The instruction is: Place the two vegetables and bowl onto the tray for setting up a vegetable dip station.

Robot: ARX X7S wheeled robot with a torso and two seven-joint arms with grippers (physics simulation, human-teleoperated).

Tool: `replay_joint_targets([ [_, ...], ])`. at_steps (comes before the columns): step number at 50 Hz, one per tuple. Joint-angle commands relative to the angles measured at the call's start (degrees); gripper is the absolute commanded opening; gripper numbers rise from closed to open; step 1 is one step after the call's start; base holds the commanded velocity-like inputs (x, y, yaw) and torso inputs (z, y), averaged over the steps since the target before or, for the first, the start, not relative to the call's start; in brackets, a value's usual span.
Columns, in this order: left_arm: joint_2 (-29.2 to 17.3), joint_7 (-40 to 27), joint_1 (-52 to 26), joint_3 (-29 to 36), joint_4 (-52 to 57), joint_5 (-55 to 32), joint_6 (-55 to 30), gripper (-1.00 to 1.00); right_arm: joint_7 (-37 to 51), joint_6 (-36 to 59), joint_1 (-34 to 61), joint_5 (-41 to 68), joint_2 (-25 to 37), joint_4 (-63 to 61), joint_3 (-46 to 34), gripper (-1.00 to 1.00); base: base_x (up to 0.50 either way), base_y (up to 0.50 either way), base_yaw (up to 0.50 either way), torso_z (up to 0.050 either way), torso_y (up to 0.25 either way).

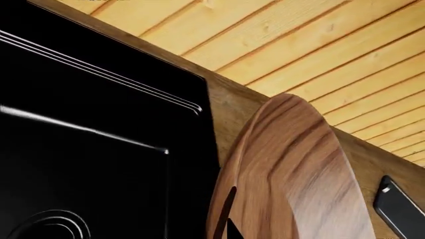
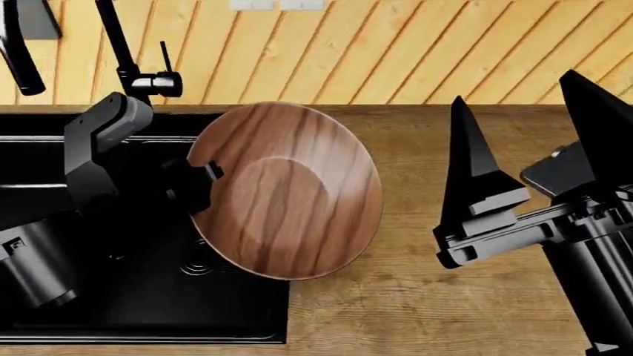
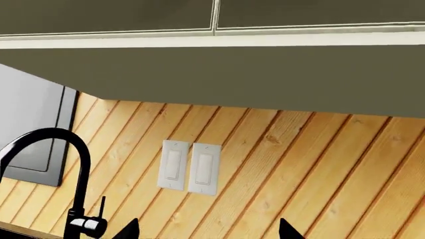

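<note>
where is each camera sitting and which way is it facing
Head view: high on the robot, looking down at the counter; both arms show, left pincer on the bowl.
Left wrist view: beside the bowl, facing sink and wall.
Right wrist view: aimed up at wall switches; fingertips show.
Shared: the faucet.

Bowl (image 2: 287,189): you see it dead centre in the head view, tilted, overhanging the sink's (image 2: 129,311) 3 o'clock edge and the counter (image 2: 416,297).
Left gripper (image 2: 203,185): at the bowl's 9 o'clock rim, over the sink.
Faucet (image 2: 124,52): at your 11 o'clock, behind the sink.
Right gripper (image 2: 524,133): at 3 o'clock, apart from the bowl.
</note>
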Motion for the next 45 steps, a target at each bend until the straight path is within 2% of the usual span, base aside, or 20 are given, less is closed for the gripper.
replay_joint_targets([
  [1,0.0,0.5,-0.3,-0.2,0.2,-0.3,0.5,-1.00,-0.1,-0.1,-0.3,-0.3,0.0,0.2,0.0,1.00,0.00,-0.50,0.00,0.000,0.000],
  [17,2.9,-0.7,-3.1,0.0,1.3,-2.9,2.3,-1.00,0.9,1.0,0.1,-0.4,-0.2,-0.9,0.2,1.00,0.00,-0.50,0.00,0.000,0.001],
  [45,2.8,-0.3,-2.6,-0.9,1.2,-0.4,4.4,-1.00,0.7,1.0,0.2,-1.0,-0.2,-1.4,0.3,1.00,0.00,-0.50,0.00,0.000,0.000],
])
